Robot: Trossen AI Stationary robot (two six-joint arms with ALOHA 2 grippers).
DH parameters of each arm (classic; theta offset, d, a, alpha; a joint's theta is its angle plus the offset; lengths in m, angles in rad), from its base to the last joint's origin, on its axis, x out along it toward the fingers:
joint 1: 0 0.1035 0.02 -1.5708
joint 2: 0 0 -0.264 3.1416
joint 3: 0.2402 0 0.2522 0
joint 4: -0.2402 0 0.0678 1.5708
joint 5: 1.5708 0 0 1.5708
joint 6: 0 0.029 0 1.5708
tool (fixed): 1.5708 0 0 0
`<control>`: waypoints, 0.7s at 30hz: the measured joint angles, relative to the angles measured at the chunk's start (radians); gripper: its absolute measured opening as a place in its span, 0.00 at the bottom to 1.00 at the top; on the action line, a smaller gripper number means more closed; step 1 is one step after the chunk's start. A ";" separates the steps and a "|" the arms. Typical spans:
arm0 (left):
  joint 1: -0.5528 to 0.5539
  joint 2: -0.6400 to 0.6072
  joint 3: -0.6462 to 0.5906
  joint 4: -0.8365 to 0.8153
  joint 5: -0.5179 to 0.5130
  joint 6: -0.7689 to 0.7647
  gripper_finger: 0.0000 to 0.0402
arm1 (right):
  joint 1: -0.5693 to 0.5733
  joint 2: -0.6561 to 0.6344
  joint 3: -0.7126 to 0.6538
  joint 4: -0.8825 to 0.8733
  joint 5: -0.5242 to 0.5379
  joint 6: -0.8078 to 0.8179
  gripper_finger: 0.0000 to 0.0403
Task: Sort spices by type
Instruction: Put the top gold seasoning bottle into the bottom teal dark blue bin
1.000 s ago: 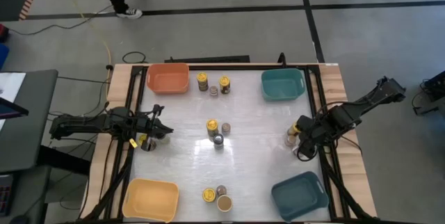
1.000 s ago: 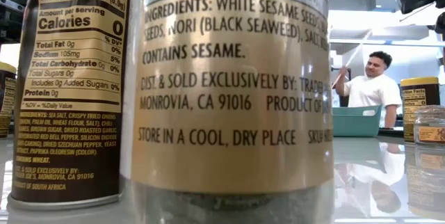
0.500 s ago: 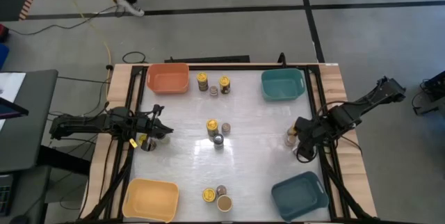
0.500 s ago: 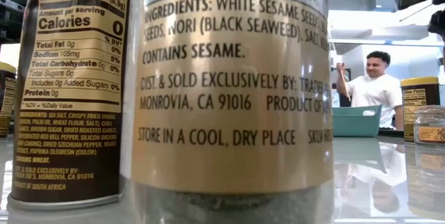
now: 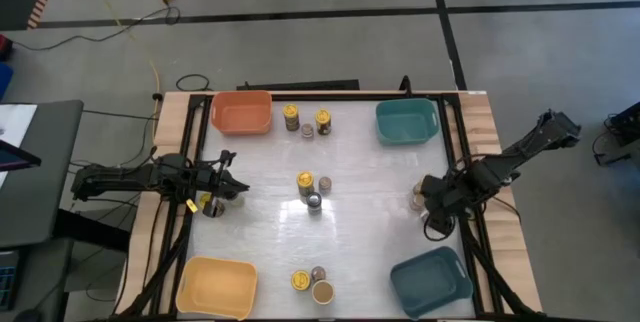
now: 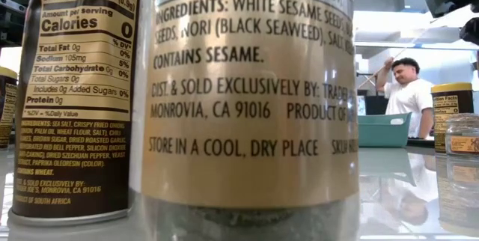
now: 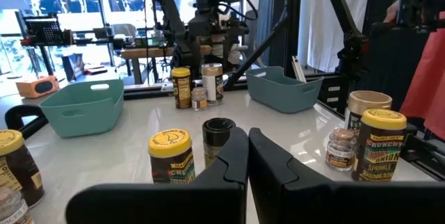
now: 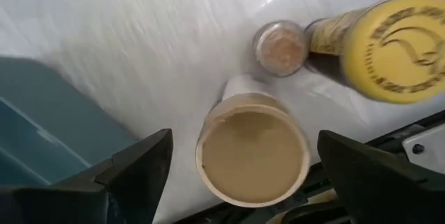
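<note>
Right wrist view looks down between the right gripper [image 8: 243, 165] and its two dark fingers [image 8: 135, 168], which are spread wide apart. A tan-lidded jar [image 8: 252, 156] stands between them, and neither finger touches it. Just beside that jar stand a small clear-topped jar [image 8: 280, 48] and a yellow-lidded jar [image 8: 389, 46]. A corner of a teal bin [image 8: 42, 123] shows near one finger.

From above, the right gripper [image 5: 432, 202] sits over these jars [image 5: 418, 198] by the right edge of the table [image 5: 370, 232], between the two teal bins [image 5: 407, 121] [image 5: 430, 280].

The left gripper [image 7: 247, 158] has its fingers pressed together with nothing in them. From above it [image 5: 232, 188] sits near the left edge of the table, just beside a yellow-lidded jar [image 5: 207, 202].

More jars are in little groups. One group [image 5: 306, 120] stands at the far side between the orange bin [image 5: 241, 112] and a teal bin. One group [image 5: 312, 189] stands in the middle of the table. One group [image 5: 312, 283] stands at the near edge, next to the yellow bin [image 5: 216, 287].

At table height, two big jars [image 6: 247, 99] fill most of the view. A person [image 6: 408, 95] stands in the room behind the table.
</note>
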 joint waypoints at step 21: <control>0.000 0.000 0.000 0.000 0.000 0.000 0.00 | 0.056 0.026 -0.103 0.073 -0.039 0.011 0.73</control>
